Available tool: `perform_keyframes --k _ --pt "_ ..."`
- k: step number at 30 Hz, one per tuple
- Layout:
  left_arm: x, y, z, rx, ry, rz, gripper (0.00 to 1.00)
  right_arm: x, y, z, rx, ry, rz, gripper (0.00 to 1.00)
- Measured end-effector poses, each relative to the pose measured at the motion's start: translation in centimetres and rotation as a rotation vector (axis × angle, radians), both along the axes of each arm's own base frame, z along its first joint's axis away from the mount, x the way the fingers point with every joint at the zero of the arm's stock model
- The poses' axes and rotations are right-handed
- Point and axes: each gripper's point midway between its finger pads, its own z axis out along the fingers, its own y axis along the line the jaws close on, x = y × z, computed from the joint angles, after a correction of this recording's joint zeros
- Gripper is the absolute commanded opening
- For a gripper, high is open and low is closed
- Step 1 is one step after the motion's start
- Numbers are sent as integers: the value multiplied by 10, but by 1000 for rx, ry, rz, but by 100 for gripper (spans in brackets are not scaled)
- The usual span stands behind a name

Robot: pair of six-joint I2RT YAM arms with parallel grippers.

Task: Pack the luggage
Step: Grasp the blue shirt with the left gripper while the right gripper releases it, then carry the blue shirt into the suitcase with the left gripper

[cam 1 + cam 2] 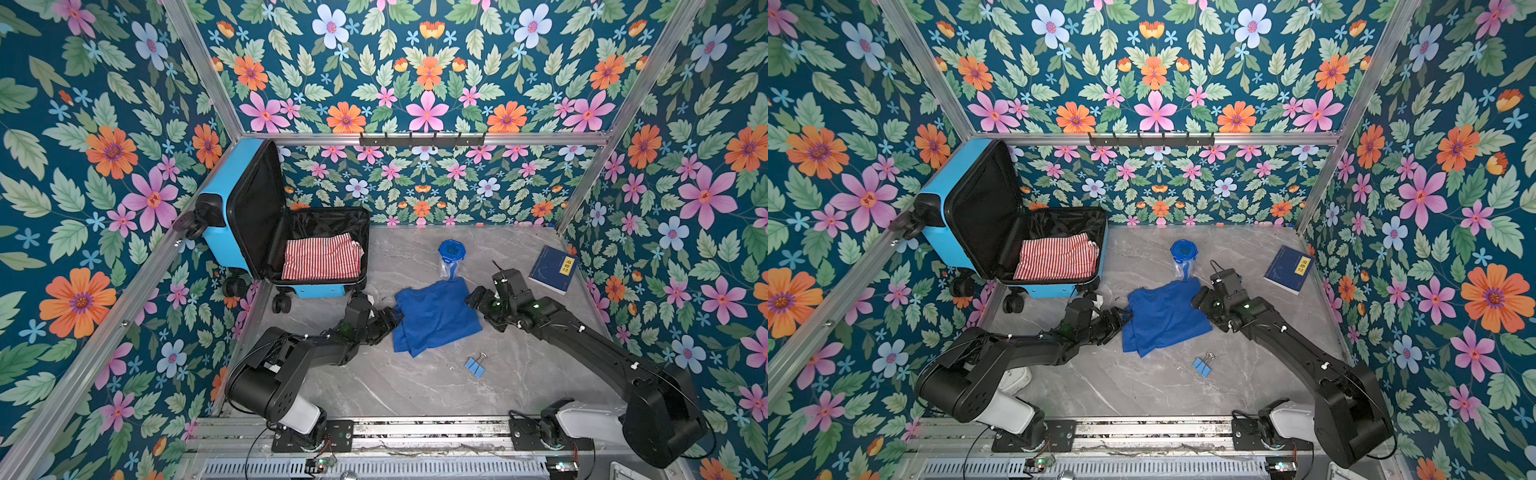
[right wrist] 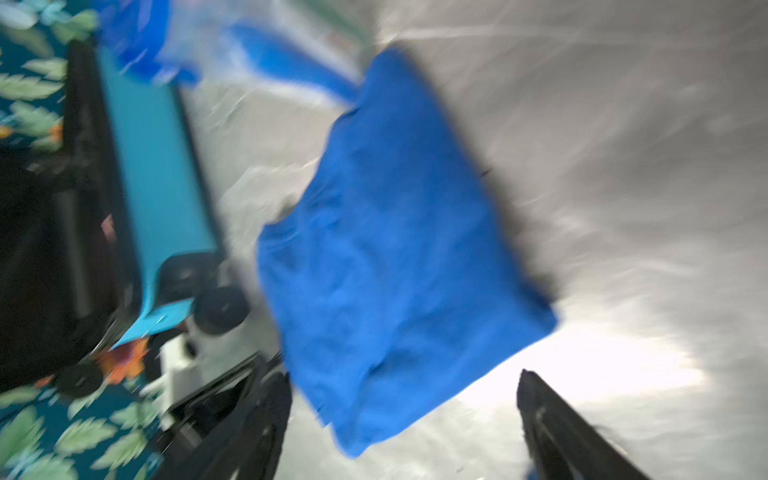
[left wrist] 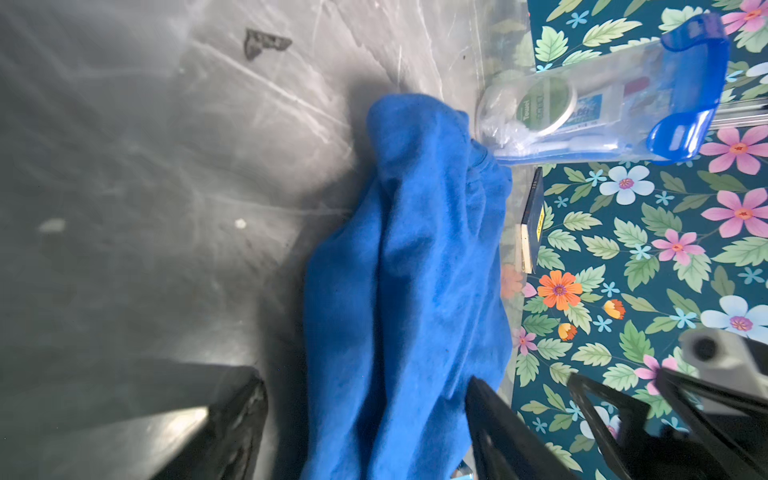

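A grey, marble-veined tabletop [image 1: 415, 386] sits inside walls of loud floral wallpaper [image 1: 415, 83], framed by aluminium rails [image 1: 311, 139]. The luggage [image 1: 224, 216], a small sky-blue hard shell with black lining and black spinner wheels, lies open in the far left corner, its lid leaning up against the wall; a folded red-and-white striped cloth [image 1: 322, 257] already rests flat in the lower half, so packing looks begun but far from finished. Left on the table are a soft, rumpled royal-blue garment [image 1: 436, 316] in the middle, a clear plastic tub [image 1: 451, 259] with a blue clip lid at its far edge, a dark-blue book [image 1: 552, 268] lying flat near the right wall, and a pale-blue binder clip [image 1: 475, 365] nearer the arm bases. The left gripper [image 1: 392, 318] stands wide, jaws straddling the garment's left edge without pinching it; the right gripper [image 1: 473, 299] is likewise spread wide at the right edge, holding nothing, though its wrist view is blurred. The garment looks the likely next item.
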Motion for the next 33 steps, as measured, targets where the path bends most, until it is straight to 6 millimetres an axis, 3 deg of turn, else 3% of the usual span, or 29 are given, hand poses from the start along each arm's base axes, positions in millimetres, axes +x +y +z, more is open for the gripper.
perform_keyframes --k 2,5,10,17,23,26,33 --pt "2 -3 -1 -4 -7 -5 77 10 -15 -12 -26 26 -2 81" --pt "6 -7 -2 -11 -21 -11 77 21 -20 -31 -57 81 40 75" --pt "10 -14 -3 -21 -40 -22 76 31 -10 -59 -68 143 131 67" --pt "15 -22 -4 -21 -53 -34 75 33 0 -95 -40 217 178 49" --pt "18 -31 -6 -9 -69 -55 71 36 11 -99 25 182 201 37" --pt "20 -35 -7 -1 -75 -60 64 35 16 -100 49 172 196 33" --pt "19 -35 -17 41 -55 -59 30 30 31 -102 75 150 216 31"
